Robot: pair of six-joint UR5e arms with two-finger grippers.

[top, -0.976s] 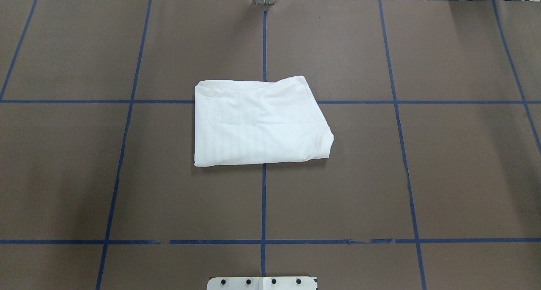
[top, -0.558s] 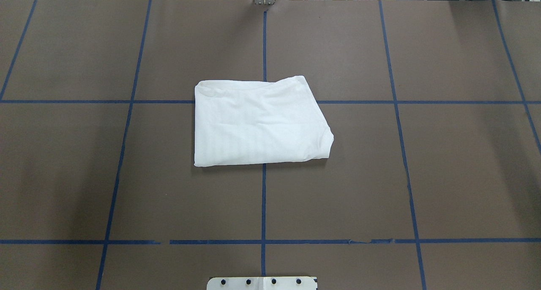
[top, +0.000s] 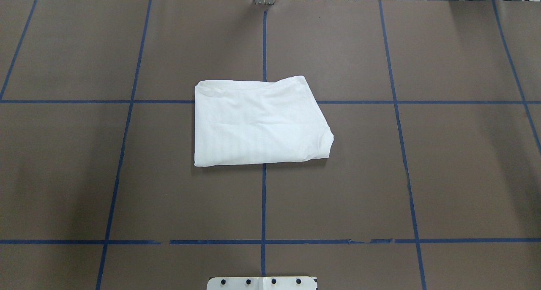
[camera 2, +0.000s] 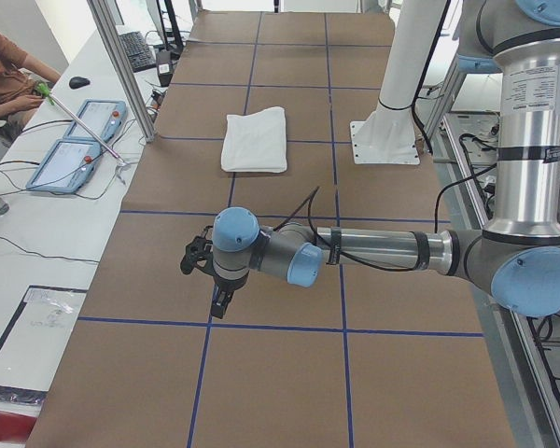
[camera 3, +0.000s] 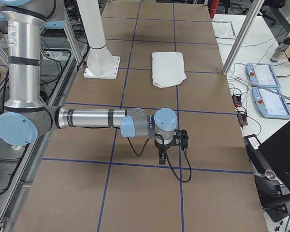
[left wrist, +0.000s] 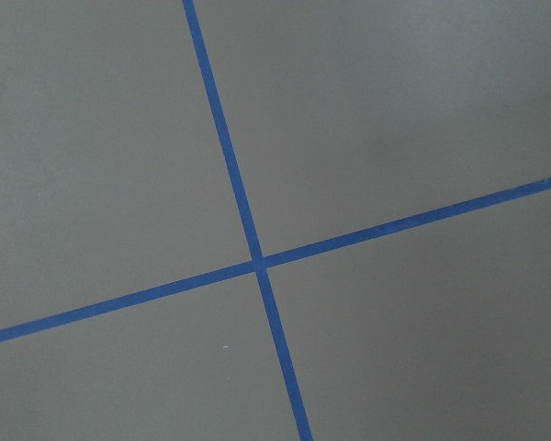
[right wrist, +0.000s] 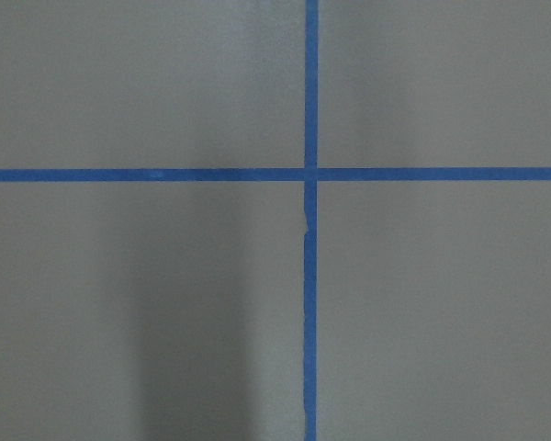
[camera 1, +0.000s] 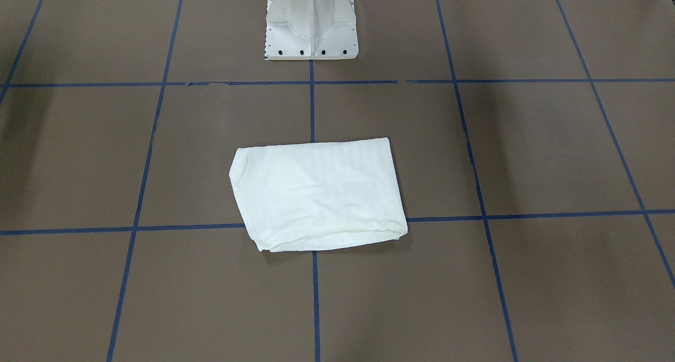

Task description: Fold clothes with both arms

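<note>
The clothes, a white shirt (top: 258, 121), lie folded into a flat rectangle at the middle of the brown table (top: 422, 176); it also shows in the front view as the shirt (camera 1: 316, 193) and in the side views as the shirt (camera 2: 255, 140) (camera 3: 167, 68). Neither arm touches it. The left gripper (camera 2: 221, 304) hangs over the table's left end, far from the shirt. The right gripper (camera 3: 162, 156) hangs over the right end. I cannot tell whether either is open or shut. Both wrist views show only bare table with crossing blue tape.
Blue tape lines (top: 263, 205) divide the table into squares. The white pedestal base (camera 1: 311, 35) stands at the robot's edge of the table. A person (camera 2: 2, 77) sits by two control tablets (camera 2: 75, 140) on a side bench. A metal post (camera 3: 241, 41) rises beside the table.
</note>
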